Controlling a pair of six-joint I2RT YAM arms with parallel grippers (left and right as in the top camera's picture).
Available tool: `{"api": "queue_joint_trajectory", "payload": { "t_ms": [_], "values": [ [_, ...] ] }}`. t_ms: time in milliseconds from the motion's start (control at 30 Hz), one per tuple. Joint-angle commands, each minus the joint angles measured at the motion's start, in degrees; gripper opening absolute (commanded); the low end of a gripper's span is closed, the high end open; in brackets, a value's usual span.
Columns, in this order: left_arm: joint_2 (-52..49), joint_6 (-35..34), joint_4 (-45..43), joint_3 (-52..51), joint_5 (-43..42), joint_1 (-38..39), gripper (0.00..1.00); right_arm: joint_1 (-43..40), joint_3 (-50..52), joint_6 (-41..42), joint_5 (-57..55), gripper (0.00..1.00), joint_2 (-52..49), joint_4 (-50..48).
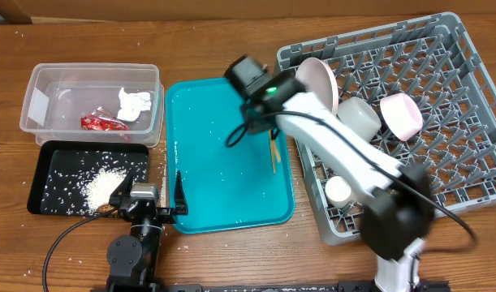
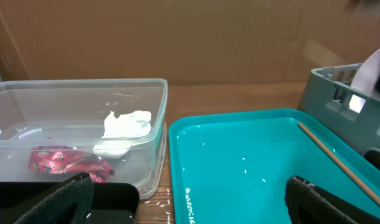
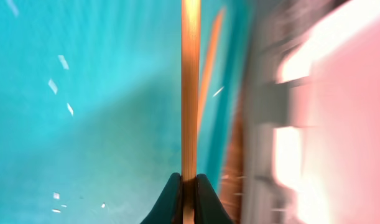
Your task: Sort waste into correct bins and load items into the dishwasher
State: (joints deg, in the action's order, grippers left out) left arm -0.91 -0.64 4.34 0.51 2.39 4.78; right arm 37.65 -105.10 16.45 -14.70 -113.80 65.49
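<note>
Wooden table [image 1: 231, 32], scattered grains.
Grey rack [image 1: 463, 36], right of teal tray [image 1: 215, 178]: dishes loaded.
Clear tub [image 1: 77, 97], left of tray: wrapper [image 1: 101, 123], tissue [image 1: 134, 104].
Black tray [image 1: 89, 145], below tub: rice.
Chopstick [image 3: 190, 93], over tray: clamped by right gripper [image 3: 188, 180]. Light, stiff, thin; likely pivots unless gripped mid-length.
Second chopstick [image 1: 273, 154]: tray's right edge.
Left gripper [image 2: 190, 199]: jaws spread, empty.

The teal tray [image 1: 223, 186] is glossy plastic, the tub [image 1: 93, 81] clear plastic, the wrapper [image 1: 100, 123] crinkled foil.
</note>
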Motion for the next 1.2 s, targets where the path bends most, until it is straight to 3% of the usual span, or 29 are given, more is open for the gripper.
{"api": "queue_joint_trajectory", "payload": {
  "t_ms": [0, 67, 300, 400, 600, 733, 800, 1133, 1167],
  "values": [
    [0.5, 0.4, -0.1, -0.2, 0.1, -0.3, 1.0, -4.6, -1.9, -5.7, -6.2, 0.04, 6.0, -1.0],
    [0.5, 0.4, -0.1, -0.2, 0.1, -0.3, 1.0, -7.0, -1.5, -11.2, -6.2, 0.04, 5.5, -1.2],
    [0.5, 0.4, -0.1, -0.2, 0.1, -0.3, 1.0, -10.5, 3.2, -12.4, -5.7, 0.04, -0.6, -0.9],
    [0.5, 0.4, -0.1, -0.2, 0.1, -0.3, 1.0, -9.3, 3.1, -11.0, -8.0, 0.3, -1.1, 1.1],
    [0.5, 0.4, -0.1, -0.2, 0.1, -0.3, 1.0, -1.1, 2.7, -5.3, -4.6, 0.44, 2.2, -0.3],
    [0.5, 0.4, -0.1, -0.2, 0.1, -0.4, 1.0, 1.7, 4.8, -1.3, -1.5, 0.46, -0.5, -5.6],
    [0.5, 0.4, -0.1, -0.2, 0.1, -0.3, 1.0, 1.8, 7.0, -1.4, -1.9, 0.53, -3.4, -9.9],
    [0.5, 0.4, -0.2, -0.2, 0.1, -0.3, 1.0, -0.7, 7.6, -1.4, -2.5, 0.54, -15.9, -10.2],
    [0.5, 0.4, -0.1, -0.2, 0.1, -0.4, 1.0, -0.8, 7.6, -1.4, -1.7, 0.45, -17.1, -9.4]
  ]
}}
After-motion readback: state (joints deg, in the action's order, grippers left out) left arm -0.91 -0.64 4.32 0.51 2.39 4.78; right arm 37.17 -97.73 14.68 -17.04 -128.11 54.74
